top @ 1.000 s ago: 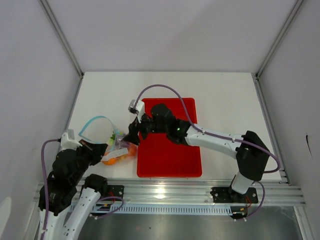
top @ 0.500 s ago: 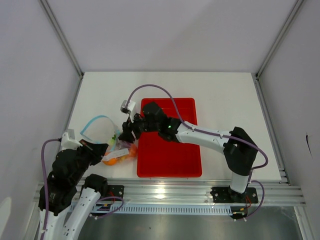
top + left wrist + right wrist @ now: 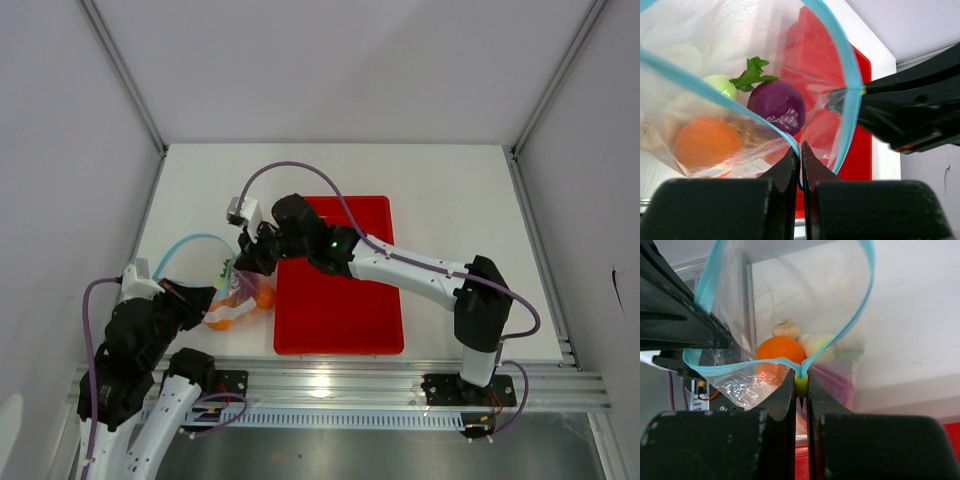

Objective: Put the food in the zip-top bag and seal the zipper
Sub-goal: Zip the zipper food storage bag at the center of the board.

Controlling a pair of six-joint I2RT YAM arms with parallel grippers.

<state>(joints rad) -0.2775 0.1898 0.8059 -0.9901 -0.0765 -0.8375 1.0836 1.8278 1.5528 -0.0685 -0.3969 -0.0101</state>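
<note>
White table (image 3: 450, 170) | left gripper (image 3: 800, 150) pinched shut on zipper (image 3: 854, 75) | right gripper (image 3: 801, 380) pinched shut on zipper, far end

The zip-top bag (image 3: 740, 35) is showing clear and glossy; the zipper (image 3: 850, 62) is running pale blue along its mouth. Inside, the onion (image 3: 776, 102) is showing deep purple, the orange (image 3: 705, 142) plain orange, the radish (image 3: 722, 86) pale green-white with a bright green stem, the garlic (image 3: 786, 329) off-white. The tray (image 3: 340, 320) is showing solid red, the table (image 3: 450, 200) plain white. Both the left tool (image 3: 800, 150) and the right tool (image 3: 801, 385) are showing matte black; the cables (image 3: 300, 170) are showing purple.
</note>
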